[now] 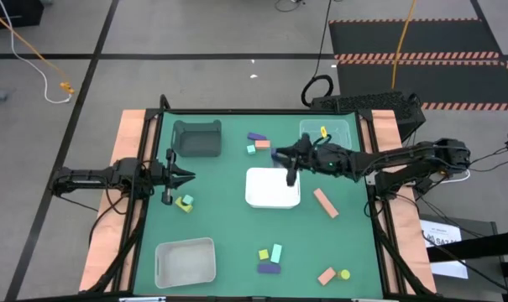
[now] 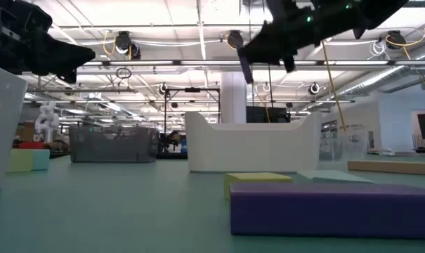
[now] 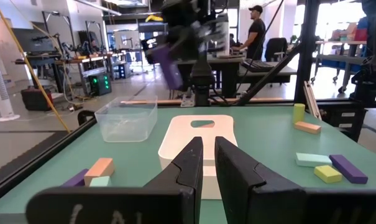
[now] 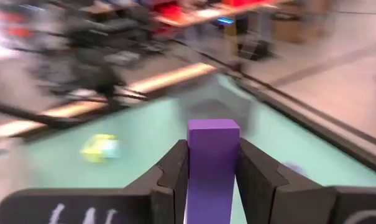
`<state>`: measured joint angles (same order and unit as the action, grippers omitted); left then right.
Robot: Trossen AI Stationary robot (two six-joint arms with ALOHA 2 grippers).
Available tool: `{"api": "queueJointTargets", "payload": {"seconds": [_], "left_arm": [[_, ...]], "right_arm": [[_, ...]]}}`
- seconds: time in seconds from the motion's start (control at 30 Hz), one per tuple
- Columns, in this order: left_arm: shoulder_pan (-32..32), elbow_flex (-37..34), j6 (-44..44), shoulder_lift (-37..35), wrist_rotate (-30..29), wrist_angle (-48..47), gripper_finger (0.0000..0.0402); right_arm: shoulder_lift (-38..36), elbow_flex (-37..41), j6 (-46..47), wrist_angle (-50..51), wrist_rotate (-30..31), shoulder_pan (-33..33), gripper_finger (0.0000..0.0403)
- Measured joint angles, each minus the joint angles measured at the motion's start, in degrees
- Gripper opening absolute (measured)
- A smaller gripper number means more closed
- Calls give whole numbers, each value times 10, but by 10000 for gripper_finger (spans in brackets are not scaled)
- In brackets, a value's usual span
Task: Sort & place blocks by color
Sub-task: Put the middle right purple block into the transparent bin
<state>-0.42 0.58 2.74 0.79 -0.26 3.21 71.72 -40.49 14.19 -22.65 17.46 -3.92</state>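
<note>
Above white tray [image 1: 272, 188], right hand [image 4: 212, 163] clamping purple block [image 4: 212, 158]

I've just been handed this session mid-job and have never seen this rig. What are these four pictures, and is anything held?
Two dark robot arms work at a green table. One picture looks straight down, one looks level across the tabletop, and one comes from each arm's wrist. The right gripper, above the white tray at the table's middle, is shut on a purple block. The left gripper waits at the left side, holding nothing, its fingers a narrow gap apart. Also on the table are a dark grey tray, a clear tray, another white tray and loose coloured blocks.
</note>
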Motion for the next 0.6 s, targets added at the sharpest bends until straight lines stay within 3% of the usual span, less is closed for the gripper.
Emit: {"api": "queueJointTargets", "payload": {"seconds": [0.17,0.4,0.6], "left_arm": [[0,0,0,0,0,0,47],[0,0,0,0,0,0,47],[0,0,0,0,0,0,47]], "right_arm": [[0,0,21,112,96,-51,90],[0,0,41,224,186,-123,90],[0,0,62,282,203,-166,90]]}}
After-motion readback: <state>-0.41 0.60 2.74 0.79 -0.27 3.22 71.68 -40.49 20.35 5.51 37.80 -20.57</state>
